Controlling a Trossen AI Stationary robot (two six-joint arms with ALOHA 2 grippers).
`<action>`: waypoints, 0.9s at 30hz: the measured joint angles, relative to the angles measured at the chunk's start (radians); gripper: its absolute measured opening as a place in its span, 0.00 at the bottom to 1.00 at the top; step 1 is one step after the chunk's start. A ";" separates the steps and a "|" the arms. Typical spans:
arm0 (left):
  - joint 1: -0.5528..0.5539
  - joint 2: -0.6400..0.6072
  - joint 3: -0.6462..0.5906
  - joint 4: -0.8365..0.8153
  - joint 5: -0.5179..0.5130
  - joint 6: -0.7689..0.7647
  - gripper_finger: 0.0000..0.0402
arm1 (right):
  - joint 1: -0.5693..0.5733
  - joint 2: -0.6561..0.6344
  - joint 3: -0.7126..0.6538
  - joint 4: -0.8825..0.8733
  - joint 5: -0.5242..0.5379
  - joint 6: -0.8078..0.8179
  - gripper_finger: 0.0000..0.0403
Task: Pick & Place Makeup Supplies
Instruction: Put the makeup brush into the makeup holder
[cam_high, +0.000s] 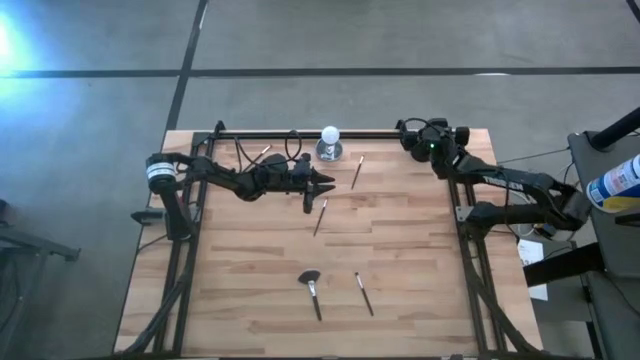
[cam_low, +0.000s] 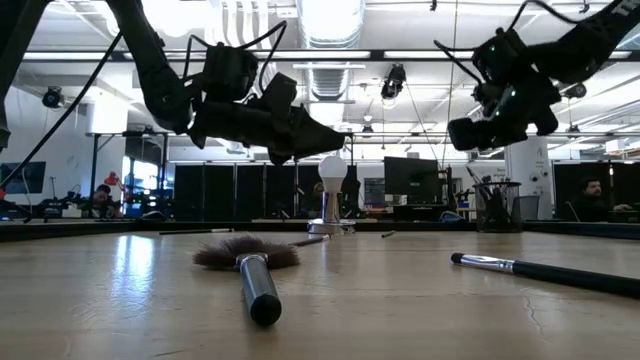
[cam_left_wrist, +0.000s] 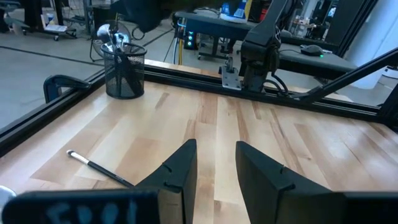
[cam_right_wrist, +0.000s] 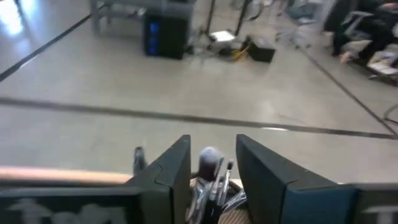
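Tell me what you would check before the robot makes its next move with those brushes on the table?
1. Right gripper open and empty: ok; jaws apart above the mesh cup, nothing between them.
2. Cup upright at the table's far right corner: ok; brush heads stand in it.
3. Left gripper open: ok; jaws apart, nothing held.
4. Left gripper near a target: ok; it hovers over the table centre, a slim brush just beside it.
5. Brushes left on the table: not ok; the fan brush, another brush and more near the white ball remain.
6. Arms apart from each other: ok.
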 joint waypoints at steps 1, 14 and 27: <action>0.000 0.000 0.000 -0.001 0.000 0.000 0.26 | 0.000 -0.019 0.014 -0.052 -0.040 0.000 0.32; -0.073 -0.002 0.000 -0.217 -0.038 -0.057 0.23 | 0.200 -0.288 -0.122 -0.177 -0.321 -0.035 0.03; -0.431 -0.005 0.169 -0.921 -0.261 -0.179 0.07 | 0.476 -0.422 -0.288 -0.021 -0.321 0.020 0.02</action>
